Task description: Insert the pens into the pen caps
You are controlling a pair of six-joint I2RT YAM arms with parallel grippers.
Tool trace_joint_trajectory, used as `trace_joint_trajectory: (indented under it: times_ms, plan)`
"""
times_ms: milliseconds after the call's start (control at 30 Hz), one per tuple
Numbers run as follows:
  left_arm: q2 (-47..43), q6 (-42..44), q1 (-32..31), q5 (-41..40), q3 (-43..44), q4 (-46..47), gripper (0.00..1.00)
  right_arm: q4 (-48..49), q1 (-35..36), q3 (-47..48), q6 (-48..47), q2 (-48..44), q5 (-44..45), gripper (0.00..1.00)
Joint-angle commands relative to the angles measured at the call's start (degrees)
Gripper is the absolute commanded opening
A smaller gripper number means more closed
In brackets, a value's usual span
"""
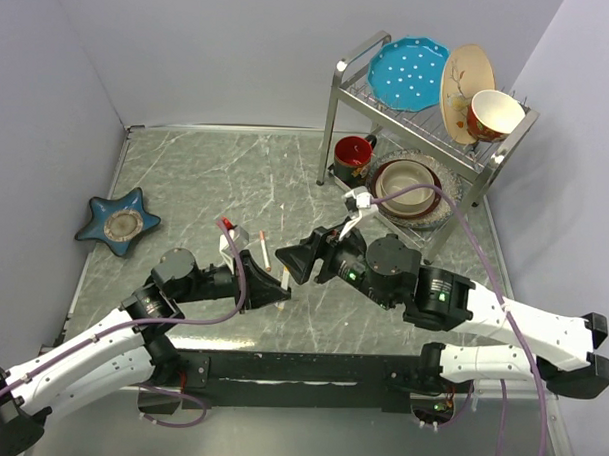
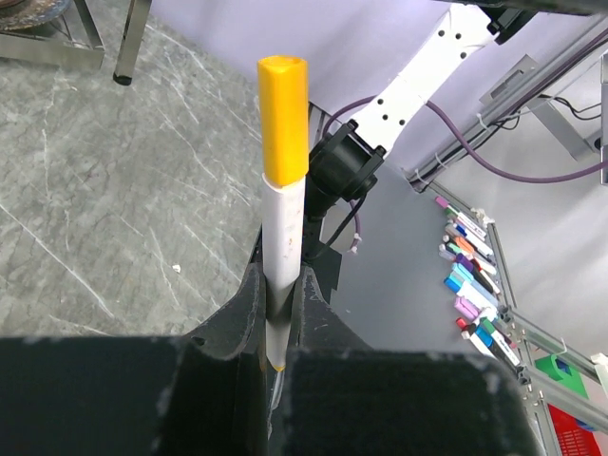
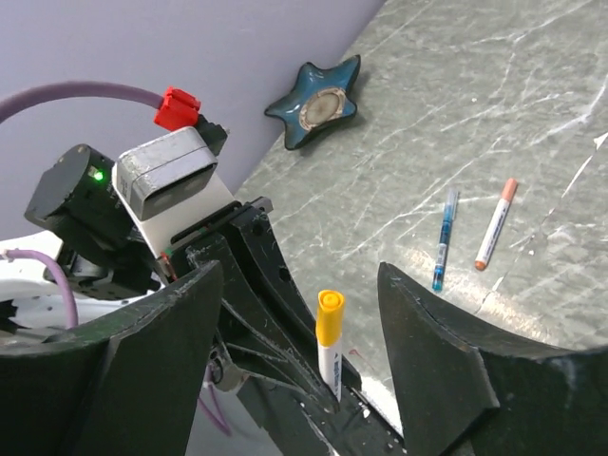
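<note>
Standing in the left hand (image 2: 281,313), white pen (image 2: 283,237) fills yellow cap (image 2: 283,119).

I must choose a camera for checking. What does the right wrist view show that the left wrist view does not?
Only the right wrist view: a blue pen and a white pen with an orange end lying on the table, a star-shaped dish, and the open right gripper. Only the left wrist view: a rack leg and coloured markers beyond the table. Both: the left gripper shut on a white pen with a yellow cap.
</note>
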Motion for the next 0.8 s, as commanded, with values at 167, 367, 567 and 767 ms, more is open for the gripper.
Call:
trace_joint_trajectory:
  times_ms: [167,367,567,767]
  plan:
    - [0.3,0.1,0.0,2.2,0.0,3.4,0.01,-0.1,0.6,1.1,-1.2,0.6,0.2,0.63]
    - [0.2,-0.1,0.0,2.1,-0.2,3.9,0.01,0.6,0.3,-0.4,-0.6,0.6,-0.1,0.55]
    - [0.4,-0.8,0.0,2.9,-0.3,5.0,0.01,1.0,0.4,-1.4,0.2,0.6,-0.6,0.54]
    - [0.4,-0.7,0.0,2.8,-0.2,4.9,0.01,1.6,0.5,-2.2,-0.1,0.3,-1.0,0.33]
